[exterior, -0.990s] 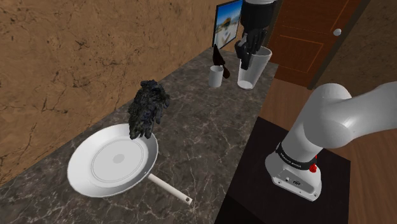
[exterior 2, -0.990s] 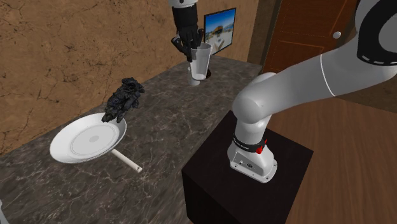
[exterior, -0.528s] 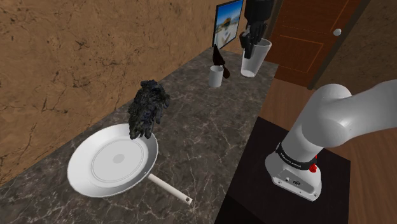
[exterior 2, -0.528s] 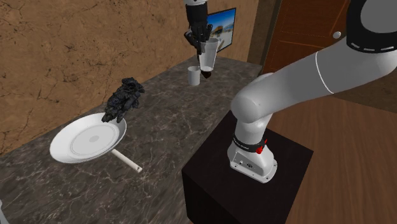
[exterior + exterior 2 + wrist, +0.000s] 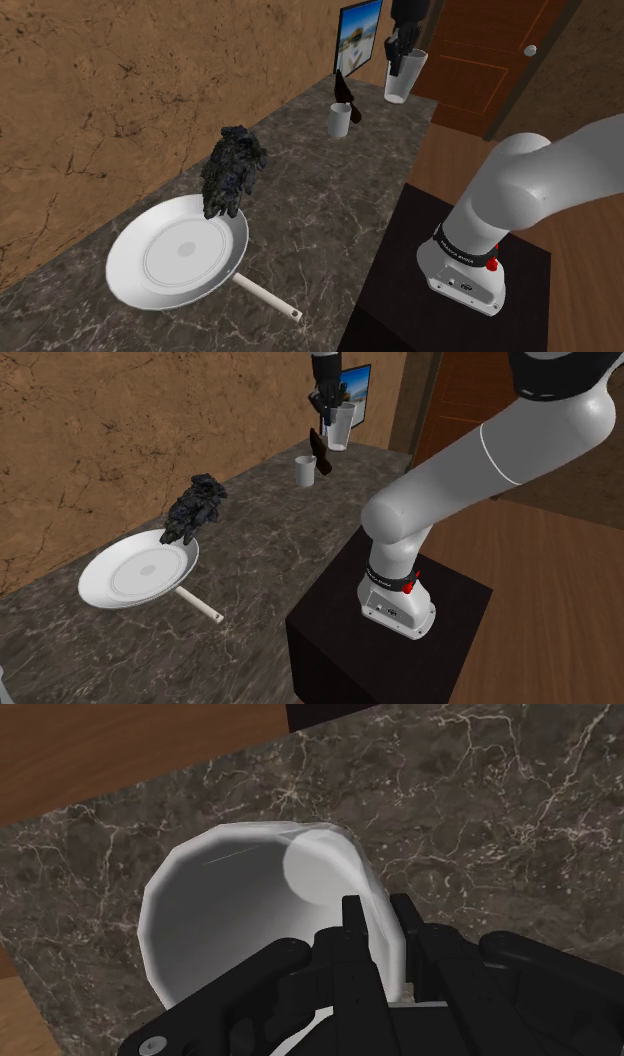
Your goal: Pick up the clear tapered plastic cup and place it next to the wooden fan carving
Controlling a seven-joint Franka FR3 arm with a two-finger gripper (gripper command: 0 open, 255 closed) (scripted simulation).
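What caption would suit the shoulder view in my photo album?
Black gripper holds a pale tapered cup by its rim above the far end of a dark marble counter.

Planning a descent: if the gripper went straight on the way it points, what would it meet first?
Beyond the cup the gripper clasps, likely the dark marbled countertop; depth is unclear.
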